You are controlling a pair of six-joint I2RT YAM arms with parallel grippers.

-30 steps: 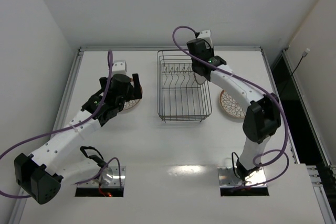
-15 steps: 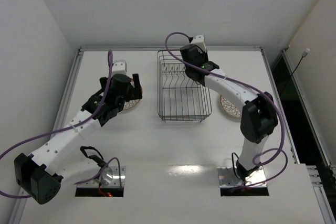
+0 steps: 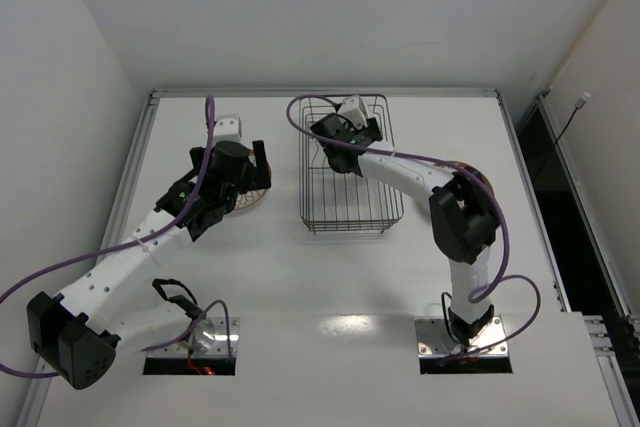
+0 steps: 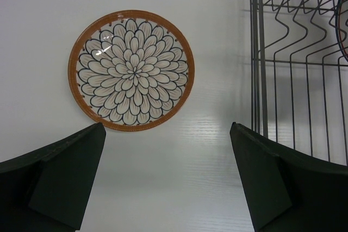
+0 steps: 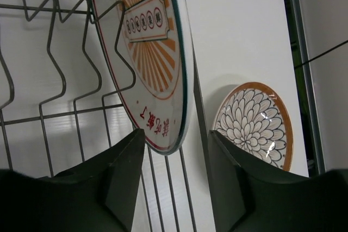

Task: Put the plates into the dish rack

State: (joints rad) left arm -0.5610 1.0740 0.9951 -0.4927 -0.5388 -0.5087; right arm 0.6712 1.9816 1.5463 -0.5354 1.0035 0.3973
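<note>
Right hand (image 5: 176, 134) parted astride sunburst plate (image 5: 147, 52), wrist view only; left hand (image 4: 167, 129) wide apart.

White plate (image 5: 155, 80) with orange sunburst, brown-rimmed petal-patterned plates (image 4: 131, 70); dark wire dish rack (image 4: 255, 52)

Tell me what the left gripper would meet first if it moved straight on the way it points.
Probably the bare table, between the plate and the rack. The left gripper points at that gap, though depth is unclear.
</note>
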